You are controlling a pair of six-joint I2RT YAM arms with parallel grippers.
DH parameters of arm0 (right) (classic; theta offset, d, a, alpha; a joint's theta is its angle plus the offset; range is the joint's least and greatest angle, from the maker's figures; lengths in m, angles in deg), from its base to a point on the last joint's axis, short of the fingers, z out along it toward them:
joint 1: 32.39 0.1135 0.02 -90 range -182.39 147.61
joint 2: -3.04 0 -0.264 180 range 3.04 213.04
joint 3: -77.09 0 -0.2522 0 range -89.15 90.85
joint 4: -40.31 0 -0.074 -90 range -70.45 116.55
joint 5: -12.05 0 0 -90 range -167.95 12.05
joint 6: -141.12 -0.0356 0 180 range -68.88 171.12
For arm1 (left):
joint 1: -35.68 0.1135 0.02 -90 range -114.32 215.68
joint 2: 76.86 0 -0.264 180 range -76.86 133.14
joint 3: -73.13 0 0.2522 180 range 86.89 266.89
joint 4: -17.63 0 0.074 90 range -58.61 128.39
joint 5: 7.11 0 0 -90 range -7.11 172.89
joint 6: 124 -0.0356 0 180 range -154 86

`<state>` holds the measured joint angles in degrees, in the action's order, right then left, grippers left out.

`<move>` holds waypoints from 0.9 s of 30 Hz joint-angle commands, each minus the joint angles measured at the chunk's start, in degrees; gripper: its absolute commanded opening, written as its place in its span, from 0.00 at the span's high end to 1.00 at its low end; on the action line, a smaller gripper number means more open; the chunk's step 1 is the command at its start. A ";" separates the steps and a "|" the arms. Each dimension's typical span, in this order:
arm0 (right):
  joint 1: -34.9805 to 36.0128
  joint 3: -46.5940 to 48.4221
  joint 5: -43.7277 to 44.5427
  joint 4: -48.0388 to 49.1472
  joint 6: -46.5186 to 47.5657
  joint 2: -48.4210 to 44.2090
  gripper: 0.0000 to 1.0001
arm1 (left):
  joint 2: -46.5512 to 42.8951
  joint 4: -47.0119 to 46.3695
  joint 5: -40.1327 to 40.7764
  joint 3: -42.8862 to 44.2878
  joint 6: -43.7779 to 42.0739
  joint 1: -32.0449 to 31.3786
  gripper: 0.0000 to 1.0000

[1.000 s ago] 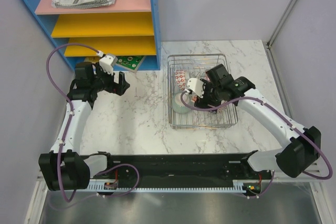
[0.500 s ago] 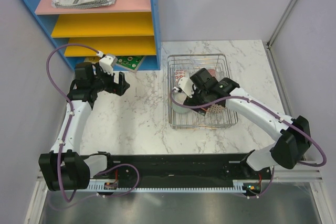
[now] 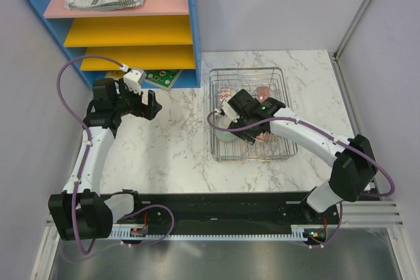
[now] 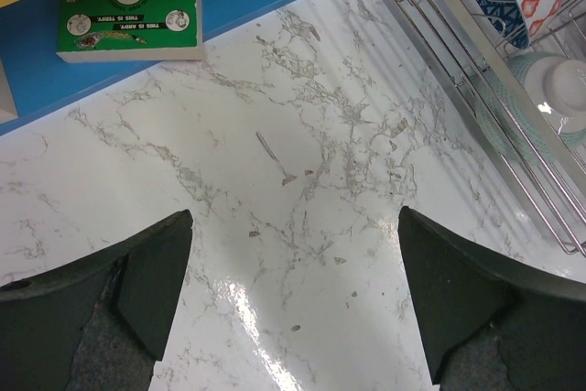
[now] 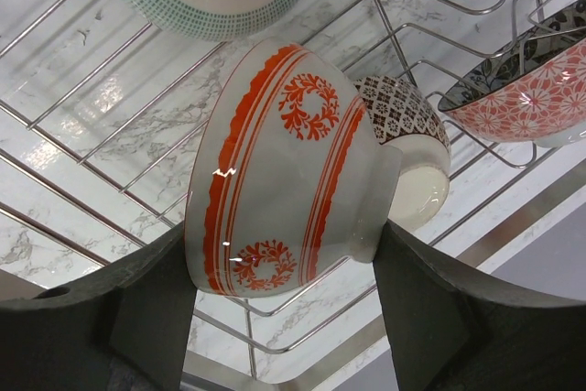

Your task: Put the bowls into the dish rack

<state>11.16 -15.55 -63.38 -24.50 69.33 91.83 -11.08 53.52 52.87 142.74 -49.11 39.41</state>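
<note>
R tool (image 5: 284, 263) clamped on red-white bowl (image 5: 275, 153) inside rack (image 3: 249, 70). Risk: released tilted, it could roll and chip brown bowl (image 5: 412, 125) just behind. L tool (image 4: 293, 299) wide open, empty, left of rack.

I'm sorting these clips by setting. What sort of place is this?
Probably a robotics lab cell staged as a kitchen corner, not a home: plain panel walls close in a marble-patterned table, and a chrome dish rack holding bowls sits beside a bright shelf unit.
</note>
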 commanded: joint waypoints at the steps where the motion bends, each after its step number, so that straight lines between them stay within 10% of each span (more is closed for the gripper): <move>1: 0.40 1.81 2.84 -0.54 -0.90 0.59 1.00 | -1.18 -2.18 0.93 -0.31 1.32 0.32 0.00; 23: 2.42 0.14 4.41 0.60 -0.99 7.00 1.00 | -2.32 -2.62 0.93 -0.92 1.23 0.40 0.00; 27: 3.03 0.93 4.33 -1.51 -0.20 8.15 0.75 | -2.41 -2.71 0.75 -1.01 1.14 0.58 0.00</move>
<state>13.70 -15.53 -58.90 -24.67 69.12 97.69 -11.67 53.41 52.96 141.96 -49.14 39.47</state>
